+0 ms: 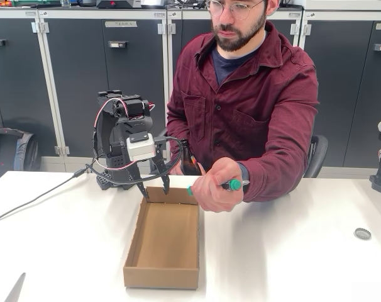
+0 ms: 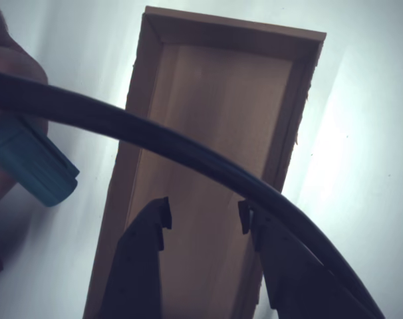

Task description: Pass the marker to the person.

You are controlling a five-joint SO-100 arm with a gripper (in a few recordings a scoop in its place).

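Gripper: spread, empty, above box rear edge. Marker: in person's hand. Advice: retract without snagging box.

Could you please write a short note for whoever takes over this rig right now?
Claw: open, holding nothing, poised over the far end of the cardboard box.
Marker: in the person's hand, gripped beside the box, clear of the claw.
Done: the marker appears to be with the person.
Left: apparently nothing but parking the arm.
Brown bottle stands behind the box.

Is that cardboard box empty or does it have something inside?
Empty: the cardboard box shows only bare brown floor in both views.
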